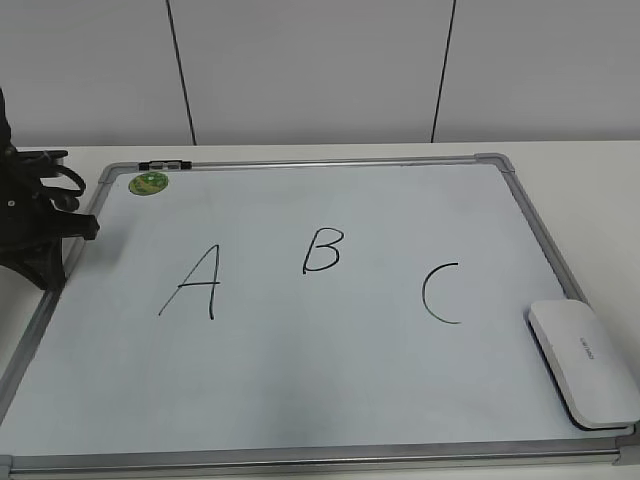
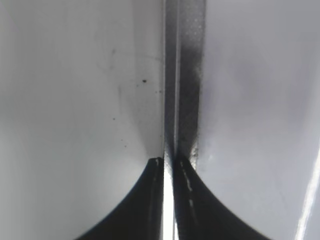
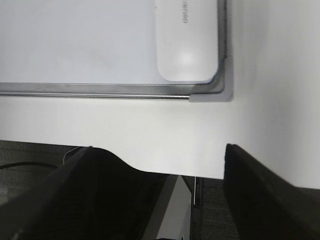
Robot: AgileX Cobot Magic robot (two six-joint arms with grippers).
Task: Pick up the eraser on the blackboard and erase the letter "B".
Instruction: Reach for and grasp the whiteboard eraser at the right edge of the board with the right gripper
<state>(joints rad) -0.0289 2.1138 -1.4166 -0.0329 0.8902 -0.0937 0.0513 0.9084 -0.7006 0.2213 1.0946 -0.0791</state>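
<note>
Eraser (image 1: 583,363) lies untouched at the blackboard's (image 1: 300,164) near right corner; the spread-jawed right gripper (image 3: 165,195) should straddle it squarely; left gripper (image 2: 168,200) nearly closed.

Office, white table (image 1: 590,170), panelled wall (image 1: 320,70)

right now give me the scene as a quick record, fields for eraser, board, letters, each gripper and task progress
eraser: white block lying flat in the board's near right corner, ungripped
blackboard: white board with a silver frame, flat on the table
letters: A, letter "B" and C, all intact
sticker: round green one at the far left corner
left gripper: jaws nearly together over the board's left frame edge, pinching it
right gripper: open, off the board's near edge, short of the eraser
progress: eraser not yet picked up, B unerased
</note>
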